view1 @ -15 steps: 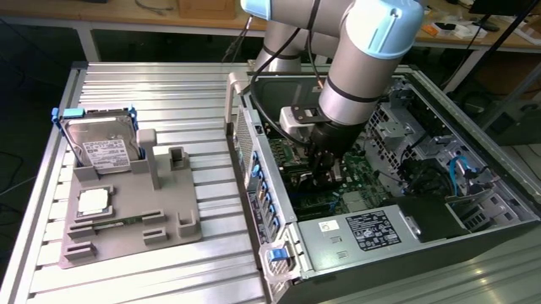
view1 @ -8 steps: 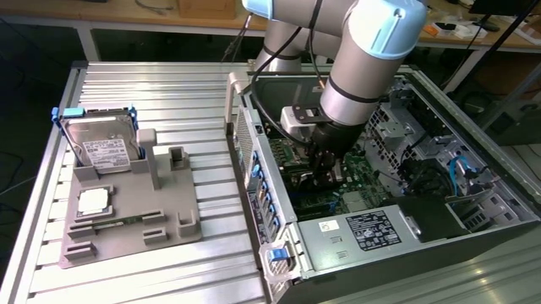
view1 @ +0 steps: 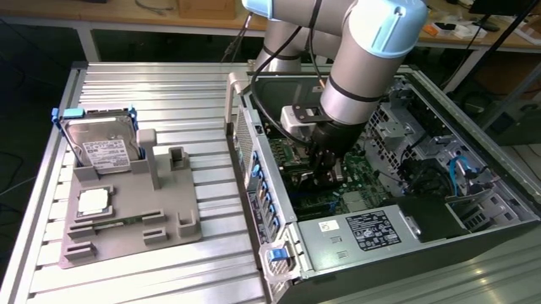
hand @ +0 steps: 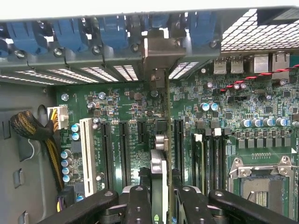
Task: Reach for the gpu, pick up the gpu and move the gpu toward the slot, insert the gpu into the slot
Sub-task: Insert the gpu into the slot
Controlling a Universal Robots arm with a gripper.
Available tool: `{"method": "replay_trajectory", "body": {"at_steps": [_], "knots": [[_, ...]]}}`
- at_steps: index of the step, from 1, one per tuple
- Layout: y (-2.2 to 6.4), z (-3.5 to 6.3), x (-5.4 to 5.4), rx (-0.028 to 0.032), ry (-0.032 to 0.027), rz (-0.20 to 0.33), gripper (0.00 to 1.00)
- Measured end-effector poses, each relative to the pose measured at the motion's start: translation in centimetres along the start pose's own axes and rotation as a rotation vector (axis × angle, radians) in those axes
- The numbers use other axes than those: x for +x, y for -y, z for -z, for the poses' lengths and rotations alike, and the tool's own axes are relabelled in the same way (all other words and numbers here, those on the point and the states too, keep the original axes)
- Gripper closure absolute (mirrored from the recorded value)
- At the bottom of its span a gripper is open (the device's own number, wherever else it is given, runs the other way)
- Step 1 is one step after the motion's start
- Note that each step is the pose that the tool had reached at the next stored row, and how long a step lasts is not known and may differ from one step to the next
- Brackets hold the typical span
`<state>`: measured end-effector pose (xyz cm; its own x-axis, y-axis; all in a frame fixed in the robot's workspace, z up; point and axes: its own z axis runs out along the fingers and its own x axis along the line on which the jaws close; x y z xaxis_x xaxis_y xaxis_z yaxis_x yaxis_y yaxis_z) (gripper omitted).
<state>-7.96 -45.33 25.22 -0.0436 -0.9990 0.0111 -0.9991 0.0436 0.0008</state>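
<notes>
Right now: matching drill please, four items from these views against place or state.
Items:
1. gpu
2. hard drive
3. processor chip
4. gripper

States:
A. lying flat on the grey fixture
B. standing on edge in a blue frame
C. shut on the card
D. edge-on over the motherboard, inside the case

Pairs: 1-D, 2-B, 3-A, 4-C

A ribbed aluminium surface point(view1: 135, 82) fills the foreground, with a cluttered wooden workbench point(view1: 127, 16) along twelve o'clock over dark floor point(view1: 25, 82).

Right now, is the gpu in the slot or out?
Cannot tell if seated: the gpu stands edge-on over the motherboard, gripped by the end effector.
</notes>
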Motion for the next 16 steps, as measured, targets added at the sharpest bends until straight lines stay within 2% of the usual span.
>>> {"method": "replay_trajectory", "body": {"at_steps": [16], "knots": [[0.0, 0.0, 0.0, 0.0, -0.0001, 0.0, 0.73]]}}
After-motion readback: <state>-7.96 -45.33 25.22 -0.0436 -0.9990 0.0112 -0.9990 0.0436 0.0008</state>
